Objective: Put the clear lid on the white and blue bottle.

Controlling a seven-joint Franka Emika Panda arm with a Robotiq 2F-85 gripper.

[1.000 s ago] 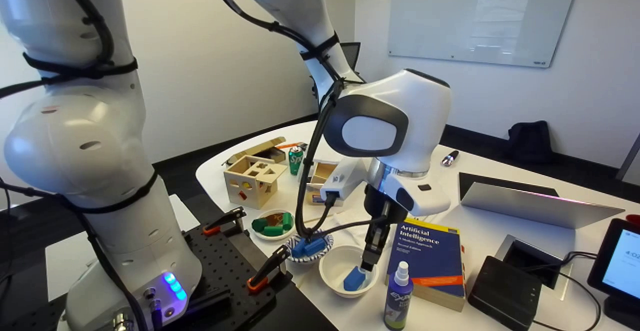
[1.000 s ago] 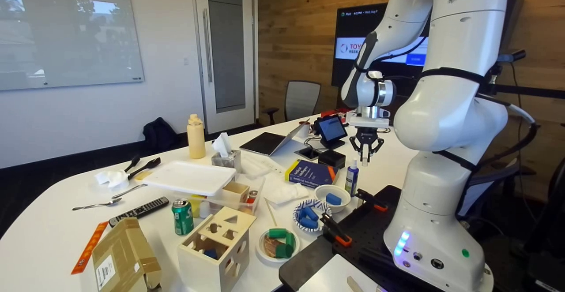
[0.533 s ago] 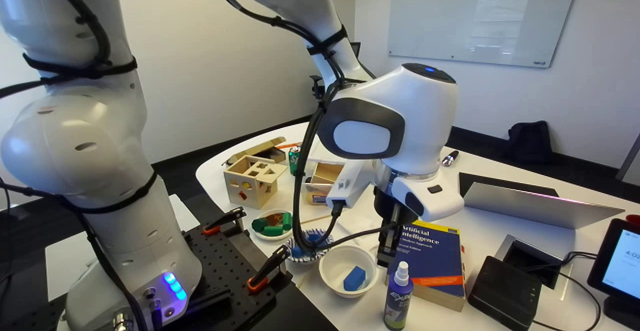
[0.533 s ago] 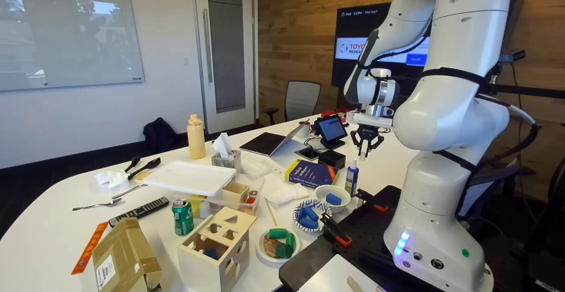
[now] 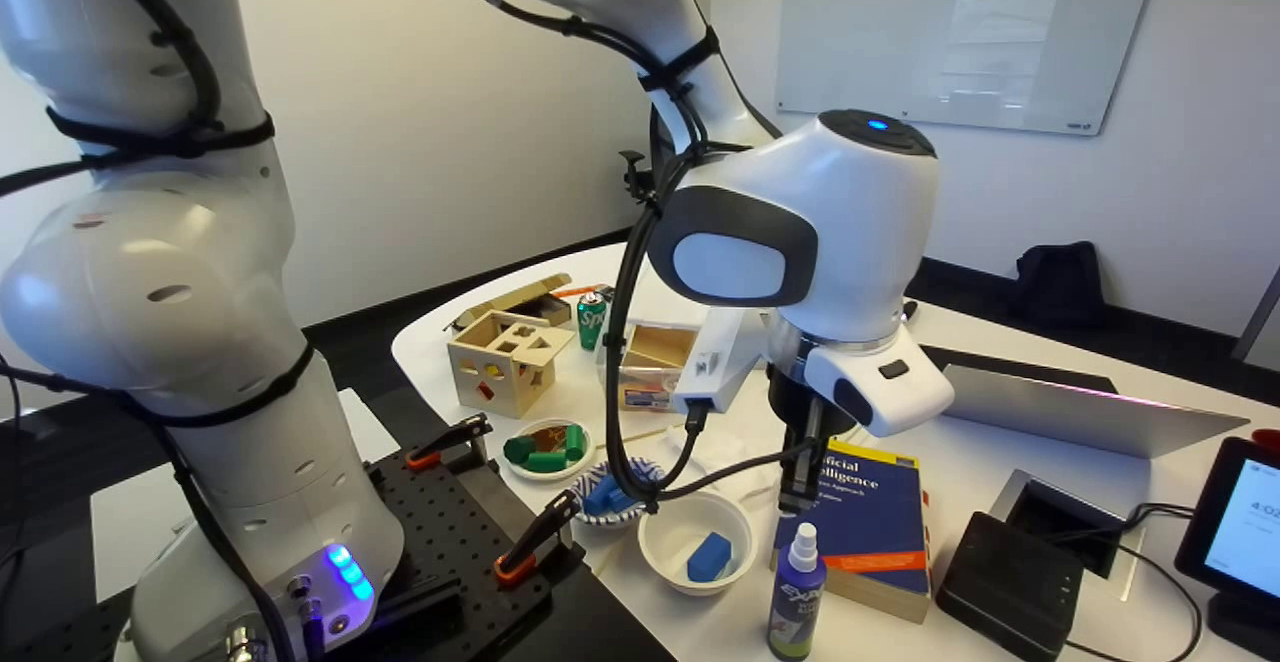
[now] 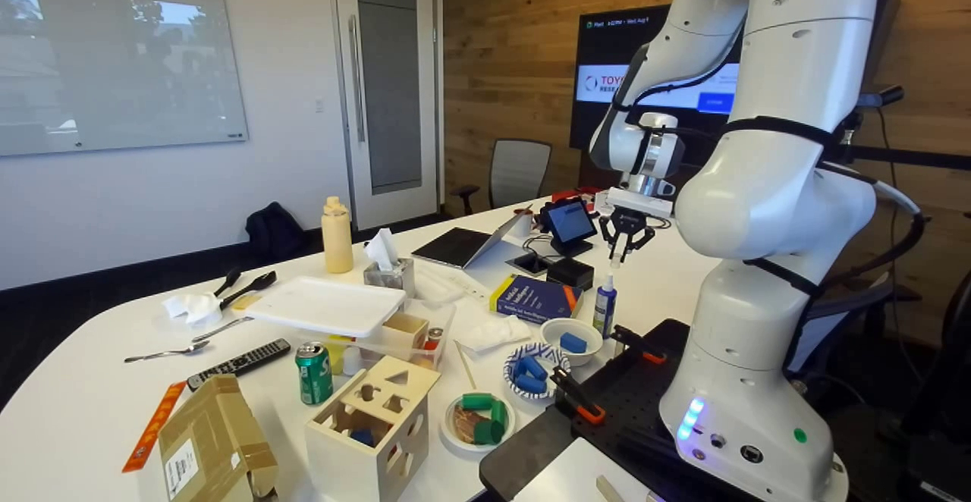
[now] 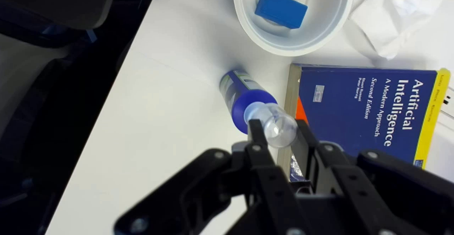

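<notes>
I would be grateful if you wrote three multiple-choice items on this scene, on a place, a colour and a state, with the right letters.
1. In the wrist view, where does the blue block lie?
A. On the laptop
B. On the tissue
C. In the white bowl

2. What is the main colour of the book cover?
A. Dark blue
B. Green
C. Red

3. What is the pincer doing?
A. Standing open and empty
B. Gripping the clear lid
C. Gripping a spoon

1: C, as the bowl's wall surrounds the block.
2: A, as dark blue fills most of the cover, beside a yellow edge.
3: B, as the lid sits between both fingers in the wrist view.
</notes>
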